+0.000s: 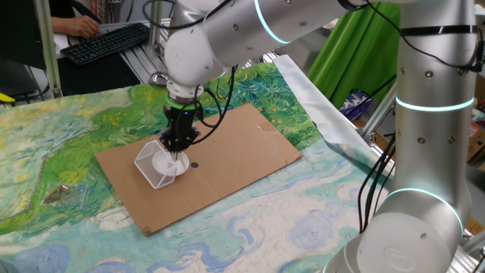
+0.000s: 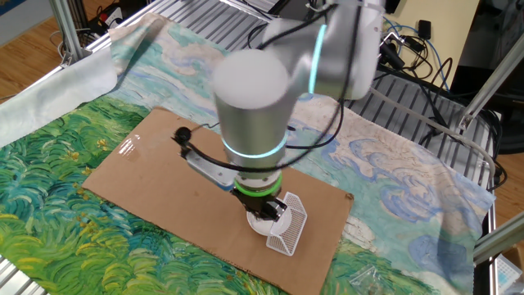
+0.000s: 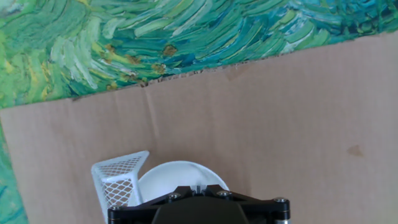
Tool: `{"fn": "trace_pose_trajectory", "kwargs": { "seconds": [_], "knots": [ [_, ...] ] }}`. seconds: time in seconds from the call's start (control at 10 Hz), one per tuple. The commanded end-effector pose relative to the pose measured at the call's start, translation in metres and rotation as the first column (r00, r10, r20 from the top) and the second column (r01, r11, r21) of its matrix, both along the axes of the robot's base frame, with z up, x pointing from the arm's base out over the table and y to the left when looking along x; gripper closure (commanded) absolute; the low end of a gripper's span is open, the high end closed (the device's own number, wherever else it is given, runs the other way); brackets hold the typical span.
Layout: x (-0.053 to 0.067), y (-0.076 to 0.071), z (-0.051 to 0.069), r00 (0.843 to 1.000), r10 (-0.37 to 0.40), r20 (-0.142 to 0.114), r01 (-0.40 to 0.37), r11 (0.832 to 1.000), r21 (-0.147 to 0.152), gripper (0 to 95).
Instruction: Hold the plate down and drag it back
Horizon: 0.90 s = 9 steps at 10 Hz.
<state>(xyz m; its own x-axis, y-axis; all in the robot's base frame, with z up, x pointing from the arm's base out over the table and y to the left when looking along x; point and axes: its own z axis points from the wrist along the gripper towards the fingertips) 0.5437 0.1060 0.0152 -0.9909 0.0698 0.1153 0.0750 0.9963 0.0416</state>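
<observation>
**Pincer pressing the plate, basket crowding its edge**

The pincer (image 1: 176, 152) points straight down with its jaws clenched together, gripping nothing — its tips appear to bear on the plate (image 1: 170, 164), though the contact itself is hidden behind the black fingers. The plate lies on the cardboard sheet (image 1: 242, 155), near the sheet's corner in one fixed view, and the white wire-mesh basket (image 1: 153, 168) lies tipped on its side, touching or overlapping the plate's rim. In the hand view only the plate's far arc shows above the black housing, with the basket at its left.

Risks, as I judge them: a closed tip on a smooth, shallow dish could skate off once the drag starts, especially if the downward push is light. The basket may be swept along or snag the rim, turning the plate out from under the tips. The cardboard itself could slide on the cloth rather than the plate on it.

Beneath the cardboard, a painted cloth (image 1: 61, 167) in swirling greens and blues covers the counter. Farther off — a keyboard (image 1: 106, 42), a seated person's arm, aluminium framing and a green drape (image 1: 348, 53).
</observation>
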Motion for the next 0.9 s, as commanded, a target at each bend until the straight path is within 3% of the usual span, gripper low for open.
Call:
{"fn": "trace_pose_trajectory", "kwargs": {
  "seconds": [0.1,0.6,0.9],
  "knots": [
    [-0.001,-0.003,0.0,1.0,0.014,0.001,-0.014,1.0,-0.025,95.0],
    [-0.001,-0.018,0.002,0.999,0.042,0.001,-0.042,0.997,-0.063,95.0],
    [-0.001,-0.019,0.002,1.0,0.03,-0.002,-0.03,0.998,-0.054,95.0]
  ]
}}
